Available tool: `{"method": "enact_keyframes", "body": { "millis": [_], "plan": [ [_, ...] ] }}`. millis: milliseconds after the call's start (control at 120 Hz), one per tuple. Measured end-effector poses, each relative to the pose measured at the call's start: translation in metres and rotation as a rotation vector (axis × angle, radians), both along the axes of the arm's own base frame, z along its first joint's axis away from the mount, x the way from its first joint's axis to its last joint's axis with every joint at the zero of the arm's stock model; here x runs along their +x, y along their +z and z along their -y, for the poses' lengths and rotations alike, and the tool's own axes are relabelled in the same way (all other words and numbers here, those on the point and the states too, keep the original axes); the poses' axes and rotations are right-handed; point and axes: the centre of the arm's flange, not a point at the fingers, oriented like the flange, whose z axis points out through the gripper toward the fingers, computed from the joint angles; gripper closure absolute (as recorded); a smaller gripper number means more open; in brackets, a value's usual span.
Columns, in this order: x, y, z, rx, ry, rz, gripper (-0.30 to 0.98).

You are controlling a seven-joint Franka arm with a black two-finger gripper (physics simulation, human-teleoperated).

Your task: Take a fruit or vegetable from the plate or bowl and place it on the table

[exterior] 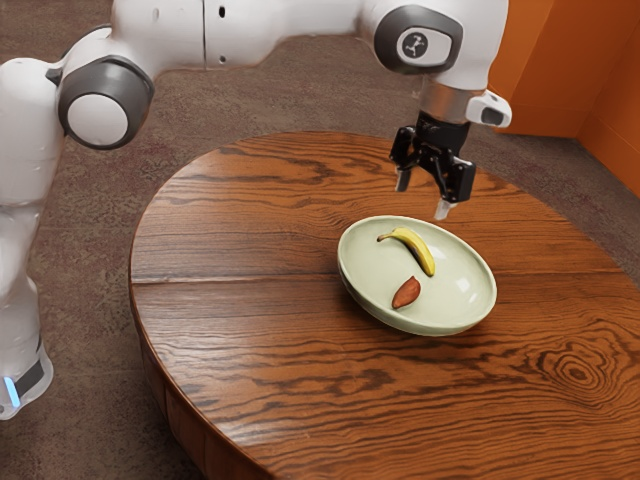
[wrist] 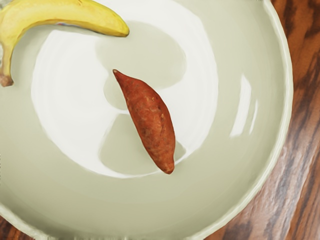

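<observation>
Seeing an orange wall [exterior: 560,70] at two o'clock in the exterior view, and mottled brownish floor [exterior: 100,400] at eight and eleven.

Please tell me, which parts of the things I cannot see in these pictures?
- Banana: part of its bend, cut off by the wrist view's left edge.
- Bowl: its base, hidden by its own wall in the exterior view.
- Sweet potato: its underside, hidden by its body in both views.
- Table: cut off by the exterior view's lower edge.
</observation>
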Motion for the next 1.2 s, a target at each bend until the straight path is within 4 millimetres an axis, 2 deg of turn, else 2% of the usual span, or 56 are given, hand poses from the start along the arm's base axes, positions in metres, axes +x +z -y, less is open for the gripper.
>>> {"method": "enact_keyframes", "body": {
  "millis": [108, 258, 308, 400, 458, 617, 692, 792, 1017, 1200],
  "plan": [
    [0.001, -0.001, -0.004, -0.005, 0.093, -0.016, 0.00],
    [-0.001, 0.000, 0.006, -0.044, 0.174, -0.033, 0.00],
    [0.006, -0.007, -0.002, -0.073, 0.219, -0.043, 0.00],
    [0.032, -0.050, -0.037, -0.104, 0.337, -0.105, 0.00],
    [0.043, -0.070, -0.047, -0.111, 0.388, -0.132, 0.00],
    [0.071, -0.137, -0.042, -0.113, 0.462, -0.199, 0.00],
    [0.079, -0.155, -0.031, -0.107, 0.474, -0.187, 0.00],
    [0.082, -0.162, -0.024, -0.095, 0.485, -0.157, 0.00],
    [0.085, -0.162, -0.047, -0.078, 0.548, -0.096, 0.01],
    [0.089, -0.161, -0.037, -0.069, 0.538, -0.061, 0.01]
  ]
}}
